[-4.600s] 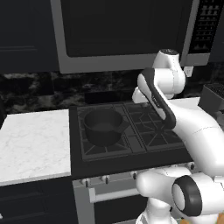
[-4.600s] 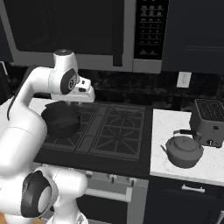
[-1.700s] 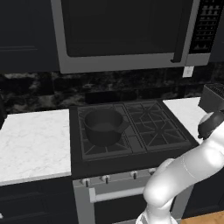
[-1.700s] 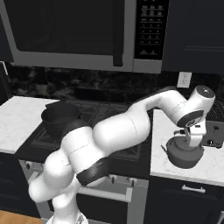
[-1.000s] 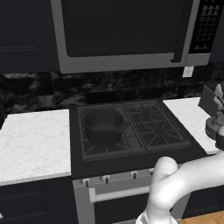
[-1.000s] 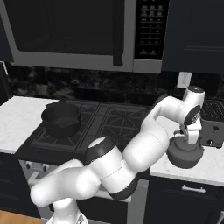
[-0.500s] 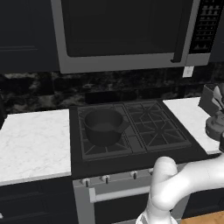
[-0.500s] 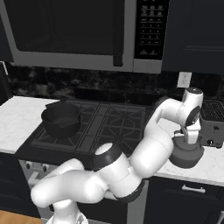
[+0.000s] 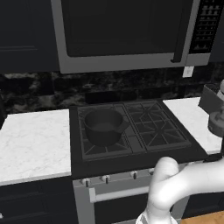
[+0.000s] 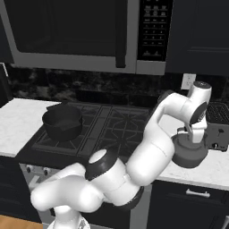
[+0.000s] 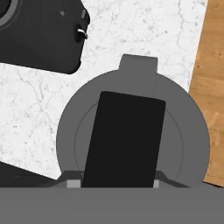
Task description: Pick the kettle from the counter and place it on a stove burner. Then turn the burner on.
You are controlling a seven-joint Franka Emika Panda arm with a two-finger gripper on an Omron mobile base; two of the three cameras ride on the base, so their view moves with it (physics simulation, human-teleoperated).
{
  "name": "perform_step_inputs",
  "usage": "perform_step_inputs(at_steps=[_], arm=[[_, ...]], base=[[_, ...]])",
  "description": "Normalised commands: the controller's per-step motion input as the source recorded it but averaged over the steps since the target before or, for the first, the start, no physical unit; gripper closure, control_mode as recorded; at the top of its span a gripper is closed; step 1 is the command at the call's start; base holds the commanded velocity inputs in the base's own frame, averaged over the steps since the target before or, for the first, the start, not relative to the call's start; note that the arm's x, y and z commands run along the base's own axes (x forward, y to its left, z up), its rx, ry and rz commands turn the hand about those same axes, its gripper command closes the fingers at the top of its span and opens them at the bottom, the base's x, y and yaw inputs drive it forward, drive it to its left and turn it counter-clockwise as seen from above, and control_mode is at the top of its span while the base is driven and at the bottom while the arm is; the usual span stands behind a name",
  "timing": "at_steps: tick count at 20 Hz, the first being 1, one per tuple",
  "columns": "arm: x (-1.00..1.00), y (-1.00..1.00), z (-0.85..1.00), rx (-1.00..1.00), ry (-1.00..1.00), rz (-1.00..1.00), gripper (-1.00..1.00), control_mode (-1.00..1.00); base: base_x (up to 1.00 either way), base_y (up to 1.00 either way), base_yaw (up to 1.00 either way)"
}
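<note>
Hand view looks straight down on the kettle (image 11: 131, 131): a round grey body with the grey end of its handle pointing to the top of the picture and its dark arched handle (image 11: 124, 138) running down the middle toward the gripper (image 11: 113, 184). Its two finger tips barely rise at the bottom edge, one on each side of the handle's near end, drawn in on the handle and pinching it. The kettle sits on the counter (image 11: 39, 109), white with faint grey veining, and a strip of wood floor shows past the counter's edge on the right of that picture. A dark appliance (image 11: 39, 35) stands on the counter just beyond the kettle.

From the right base view the arm reaches over to the right-hand counter (image 10: 210, 172), with the hand directly on top of the kettle (image 10: 190, 154), which stands near the counter's front edge. A black toaster (image 10: 218, 125) stands just behind it. To the left lies the black cooktop, its nearest stove burner (image 10: 120, 129) bare under the grate, and a dark saucepan (image 10: 62, 121) sits on the far left burner. Behind, above the cooktop, hangs a microwave (image 10: 76, 33).
</note>
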Motion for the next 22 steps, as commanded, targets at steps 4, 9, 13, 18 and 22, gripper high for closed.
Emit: perform_step_inputs(at_steps=[4,9,13,18,22], arm=[[-0.52,0.54,0.67,-0.03,-0.18,0.06,1.0,-1.0],[-0.33,0.97,0.6,-0.07,-0.06,0.19,1.0,-1.0],[-0.19,1.0,0.14,-0.06,-0.14,0.17,1.0,-1.0],[-0.01,0.89,-0.18,0.07,-0.26,0.11,1.0,-1.0],[0.0,0.79,-0.1,0.09,-0.3,0.01,1.0,-1.0]], base=[[0.0,0.0,0.0],[0.0,0.0,0.0],[0.0,0.0,0.0],[0.0,0.0,0.0],[0.0,0.0,0.0]])
